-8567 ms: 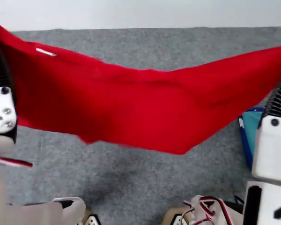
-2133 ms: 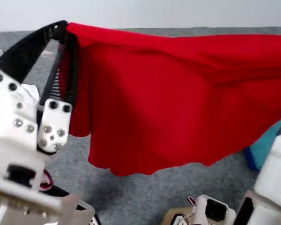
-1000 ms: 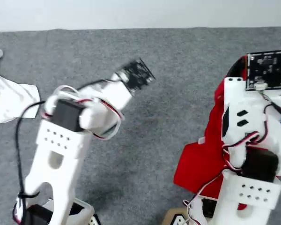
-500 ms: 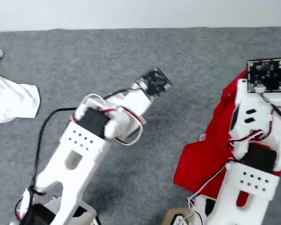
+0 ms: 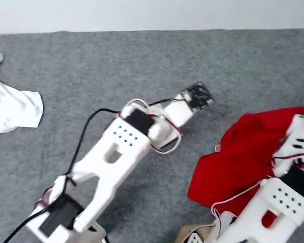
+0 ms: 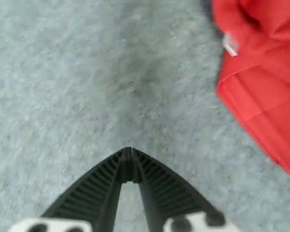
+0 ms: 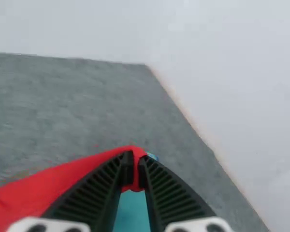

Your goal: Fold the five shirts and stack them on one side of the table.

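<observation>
A red shirt (image 5: 240, 159) lies crumpled at the right of the grey table, with one edge lifted toward the right border. In the right wrist view my right gripper (image 7: 134, 162) is shut on that raised edge of the red shirt (image 7: 48, 193). My left arm (image 5: 131, 136) stretches from the front left to the table's middle. Its gripper (image 6: 130, 152) is shut with nothing in it, hovering over bare carpet a short way from the red shirt (image 6: 261, 92). A white shirt (image 5: 12, 109) lies rumpled at the far left edge.
A teal cloth (image 7: 133, 212) shows under the right gripper, below the red edge. The right arm (image 5: 286, 190) stands at the front right corner. Grey carpet (image 5: 142, 55) stretches to the white wall at the back.
The red shirt, earlier spread in the air between both arms, now lies heaped at the right. The left arm has swung right toward it. The right arm has shifted right, pulling the shirt's edge along.
</observation>
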Available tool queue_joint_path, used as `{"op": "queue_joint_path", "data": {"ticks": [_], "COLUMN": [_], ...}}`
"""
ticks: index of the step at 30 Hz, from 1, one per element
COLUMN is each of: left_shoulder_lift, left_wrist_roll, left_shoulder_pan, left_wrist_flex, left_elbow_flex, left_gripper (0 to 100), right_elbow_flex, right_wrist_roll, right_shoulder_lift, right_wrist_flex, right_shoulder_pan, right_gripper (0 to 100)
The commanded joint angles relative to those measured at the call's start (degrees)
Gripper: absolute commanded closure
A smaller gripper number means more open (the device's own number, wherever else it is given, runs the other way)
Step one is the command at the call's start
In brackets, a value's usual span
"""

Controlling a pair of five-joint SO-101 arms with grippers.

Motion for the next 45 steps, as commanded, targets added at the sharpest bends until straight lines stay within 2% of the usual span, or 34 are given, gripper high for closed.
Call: {"op": "queue_joint_path", "data": {"ticks": [1, 6, 11, 17, 24, 33, 36, 41, 45], "left_shoulder_lift": [4.2, 13.3, 19.9, 21.2, 18.4, 9.4, 6.2, -1.7, -8.9], "left_wrist_roll": [0.6, 0.6, 0.6, 0.6, 0.6, 0.5, 0.5, 0.5, 0.5], "left_shoulder_pan": [3.9, 7.4, 8.5, 6.8, -5.6, -27.3, -32.4, -38.4, -41.7], "left_wrist_flex": [-1.1, -0.7, -0.5, 6.2, 20.2, 30.9, 32.6, 32.6, 32.6], "left_elbow_flex": [-5.4, -12.3, -19.7, -28.7, -42.9, -57.7, -58.2, -53.4, -48.6], "left_gripper": [100, 99, 89, 87, 88, 88, 88, 88, 88], "right_elbow_flex": [-0.1, -0.1, -0.5, -0.2, -0.5, -4.2, -5.4, -5.5, -5.5], "right_wrist_roll": [0.4, 0.5, 0.5, 0.6, 0.7, 0.7, 2.2, 11.4, 10.4], "right_shoulder_lift": [-0.3, -0.3, -3.6, -14.4, -25.7, -31.0, -31.0, -31.1, -29.6], "right_wrist_flex": [-1.2, -1.2, -0.7, -0.5, 2.0, -5.6, -10.0, -17.8, -22.4], "right_shoulder_pan": [3.7, 6.5, 6.1, -5.0, -23.3, -43.6, -48.5, -54.7, -55.7], "right_gripper": [98.9, 98.9, 98.9, 98.9, 98.9, 98.9, 98.9, 98.9, 98.9]}}
